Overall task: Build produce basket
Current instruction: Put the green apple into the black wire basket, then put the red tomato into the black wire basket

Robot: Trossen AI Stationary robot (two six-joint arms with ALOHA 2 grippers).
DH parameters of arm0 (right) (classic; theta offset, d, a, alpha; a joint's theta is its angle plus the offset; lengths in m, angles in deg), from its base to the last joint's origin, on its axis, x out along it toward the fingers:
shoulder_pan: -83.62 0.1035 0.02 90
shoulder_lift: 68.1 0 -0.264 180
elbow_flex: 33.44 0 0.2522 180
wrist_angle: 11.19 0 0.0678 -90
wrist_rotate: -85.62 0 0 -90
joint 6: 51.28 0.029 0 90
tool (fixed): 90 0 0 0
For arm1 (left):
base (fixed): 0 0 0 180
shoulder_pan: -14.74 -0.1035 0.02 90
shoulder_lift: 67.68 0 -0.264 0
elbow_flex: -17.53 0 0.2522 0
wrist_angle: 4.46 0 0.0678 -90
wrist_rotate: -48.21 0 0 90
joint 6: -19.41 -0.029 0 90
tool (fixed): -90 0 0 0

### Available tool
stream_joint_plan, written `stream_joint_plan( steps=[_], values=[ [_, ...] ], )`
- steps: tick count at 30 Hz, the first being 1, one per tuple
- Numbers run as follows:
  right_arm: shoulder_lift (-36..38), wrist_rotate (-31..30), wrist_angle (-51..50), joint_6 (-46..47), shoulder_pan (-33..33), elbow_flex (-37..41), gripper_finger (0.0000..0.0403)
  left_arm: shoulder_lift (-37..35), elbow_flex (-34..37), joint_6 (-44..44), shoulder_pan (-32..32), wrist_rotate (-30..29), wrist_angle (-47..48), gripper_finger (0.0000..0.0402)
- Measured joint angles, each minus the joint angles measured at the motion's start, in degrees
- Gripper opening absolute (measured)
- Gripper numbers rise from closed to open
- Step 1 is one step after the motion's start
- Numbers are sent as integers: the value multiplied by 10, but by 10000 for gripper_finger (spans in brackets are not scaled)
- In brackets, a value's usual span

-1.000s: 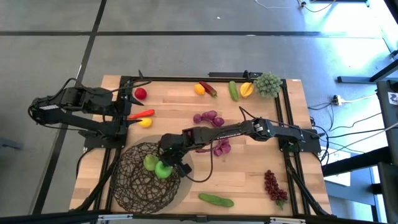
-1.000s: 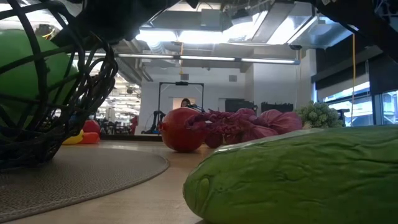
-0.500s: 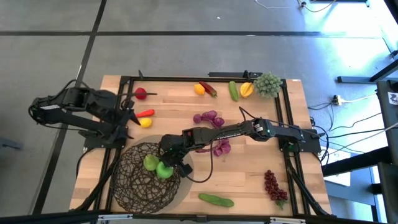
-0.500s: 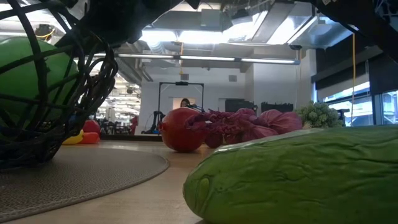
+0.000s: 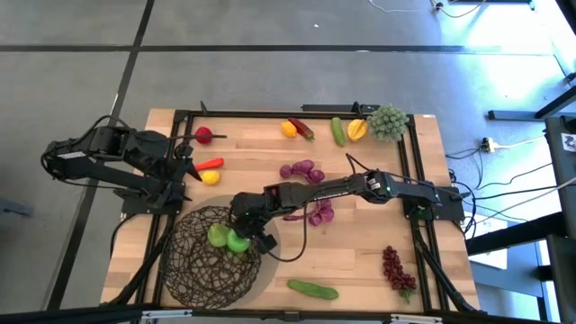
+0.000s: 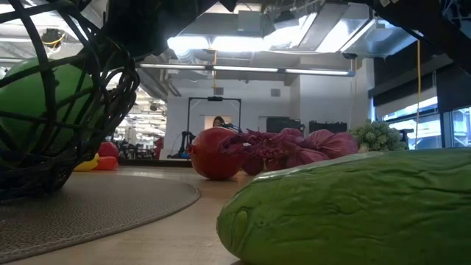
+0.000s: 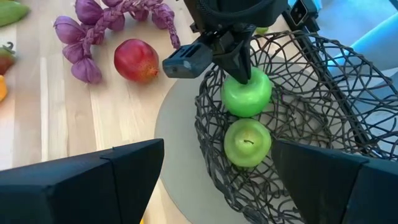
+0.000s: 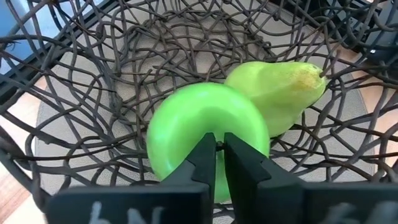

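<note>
High view: the right gripper reaches over the wire basket, above a green apple. The left gripper waits spread near a yellow fruit. Right wrist view: fingers nearly together, pinching the apple's stem beside a green pear.

The high view is evenly lit, with a bright wash of glare on the floor at the upper right. In the low view ceiling lights flare white, and the near cucumber and basket are soft, out of focus. The wrist views are bright and sharp, with soft shadows.
</note>
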State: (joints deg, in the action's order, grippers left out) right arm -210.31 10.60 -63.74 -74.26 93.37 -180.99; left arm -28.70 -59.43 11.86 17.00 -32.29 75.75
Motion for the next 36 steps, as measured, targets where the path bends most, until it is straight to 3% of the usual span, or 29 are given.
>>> stream_joint_plan(
  steps=[12,21,30,36],
  values=[
    [0,-1,14,0,0,0,63,0,0,0,0,0,0,291],
    [1,-10,12,3,-1,-11,64,0,0,15,0,0,0,291],
    [65,-112,-12,26,-4,-9,64,-1,0,24,0,-2,2,291],
    [132,-212,-58,83,-12,-11,64,0,0,94,0,-83,4,291]
  ],
)
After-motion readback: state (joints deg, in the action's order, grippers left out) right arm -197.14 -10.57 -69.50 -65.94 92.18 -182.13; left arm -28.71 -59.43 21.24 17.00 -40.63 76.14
